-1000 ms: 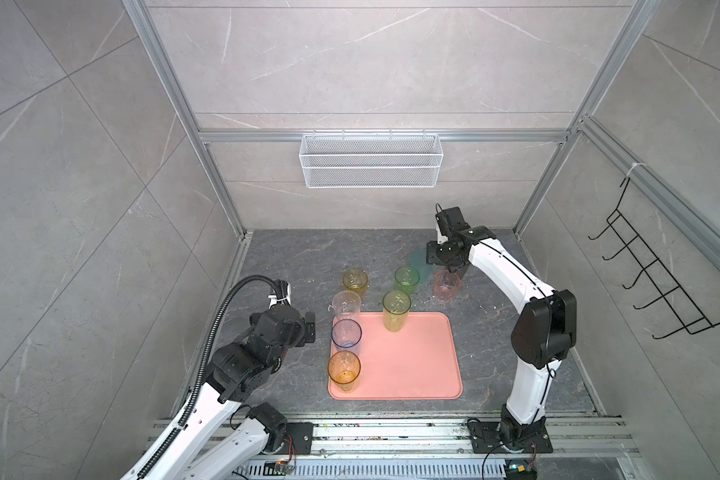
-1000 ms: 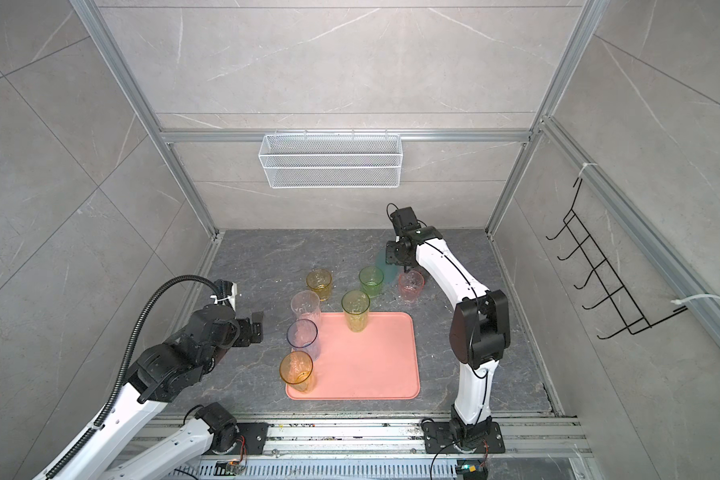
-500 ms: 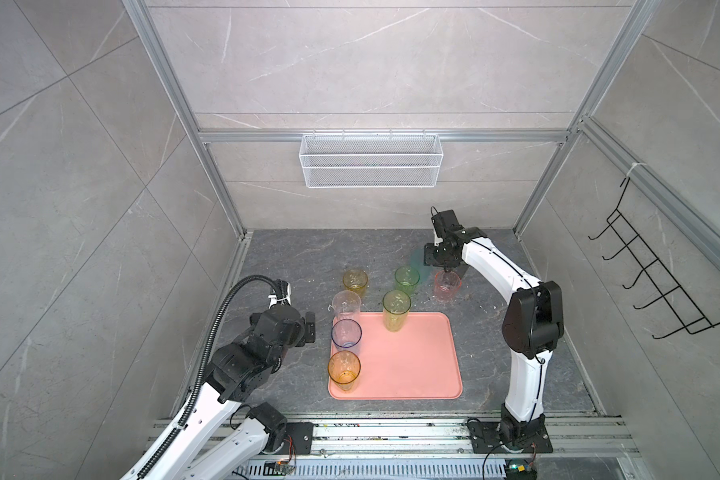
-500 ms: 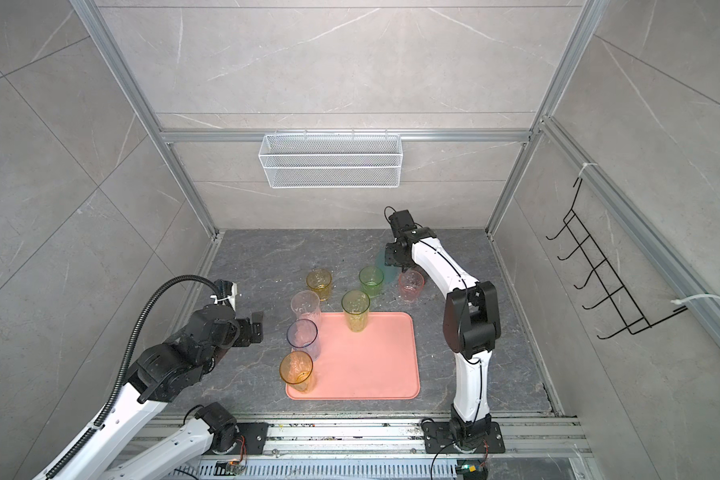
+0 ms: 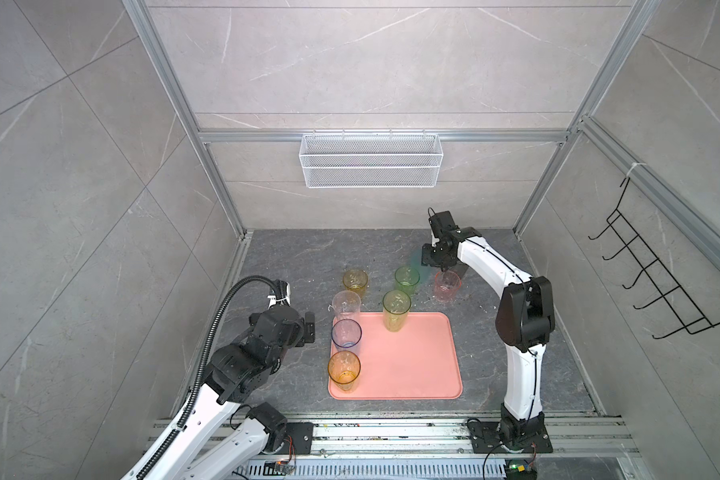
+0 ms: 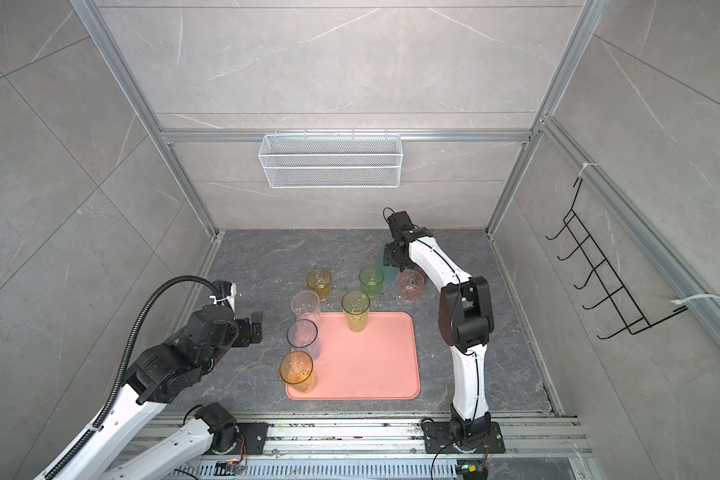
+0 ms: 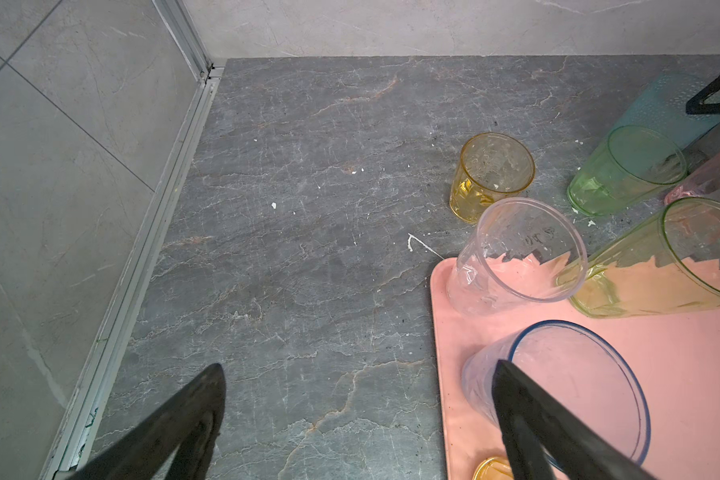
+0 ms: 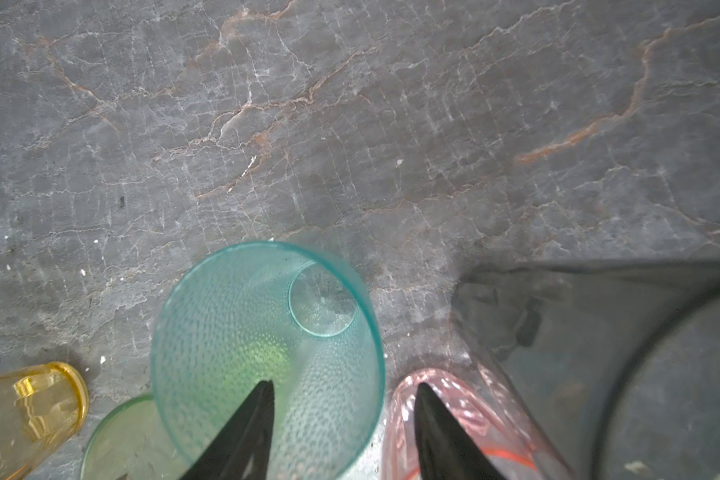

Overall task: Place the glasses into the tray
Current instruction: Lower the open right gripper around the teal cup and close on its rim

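Teal glass (image 5: pixel 417 262) is only a faint smear in both top views. Smoky glass (image 8: pixel 599 332) is cut off in the right wrist view and I cannot make it out from above.

Tray (image 5: pixel 412 365) carries clear glass (image 5: pixel 346 305), blue glass (image 5: pixel 346 332), amber glass (image 5: pixel 344 368) and lime glass (image 5: pixel 396 309). Beyond it on the floor stand yellow glass (image 5: pixel 355 281), green glass (image 5: pixel 407 280) and pink glass (image 5: pixel 447 286).

My right claw (image 8: pixel 344 383) is part spread, one finger inside the teal glass, the other outside, over the pink. Contact with the wall is unclear.

My left claw (image 7: pixel 358 363) is spread wide and empty, just left of the blue glass.
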